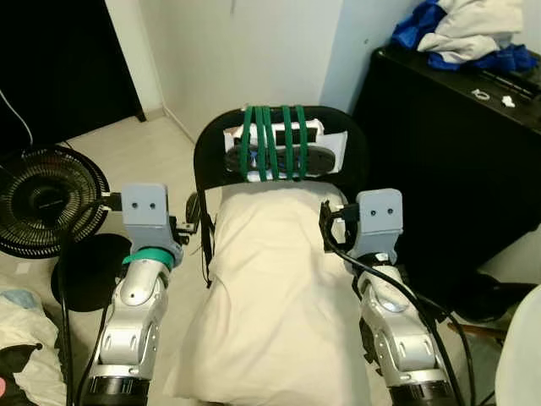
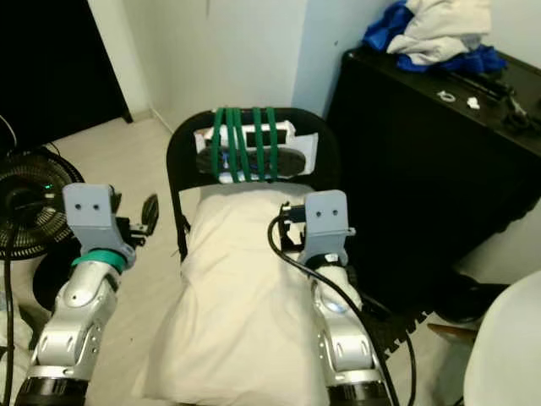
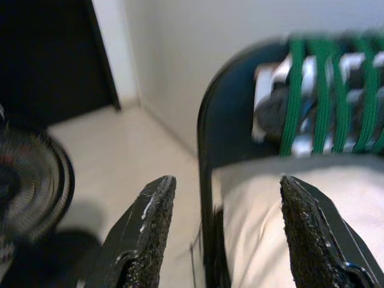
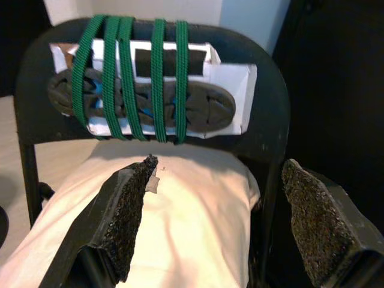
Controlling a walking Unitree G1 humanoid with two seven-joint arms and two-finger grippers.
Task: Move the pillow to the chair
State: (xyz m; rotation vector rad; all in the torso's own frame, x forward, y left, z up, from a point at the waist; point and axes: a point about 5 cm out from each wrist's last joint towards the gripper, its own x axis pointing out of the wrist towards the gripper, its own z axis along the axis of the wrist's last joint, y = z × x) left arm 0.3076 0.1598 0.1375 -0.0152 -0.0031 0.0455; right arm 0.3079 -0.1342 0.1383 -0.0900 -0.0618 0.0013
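Note:
A cream pillow (image 1: 279,288) lies lengthwise on the seat of a black chair (image 1: 203,161), its near end hanging past the seat toward me. Green cords (image 4: 126,72) bind a shoe sole and a white box to the chair's backrest. My left gripper (image 3: 225,180) is open at the chair's left side, one finger outside the frame tube, the other over the pillow's edge. Open as well, my right gripper (image 4: 219,165) hovers over the pillow's far right corner. Nothing is held between either pair of fingers.
A black floor fan (image 1: 42,199) stands on the left, close to my left arm. A tall black cabinet (image 1: 456,169) topped with blue and white clothes (image 1: 461,34) crowds the chair's right side. Crumpled cloth (image 1: 21,321) lies on the floor at the lower left.

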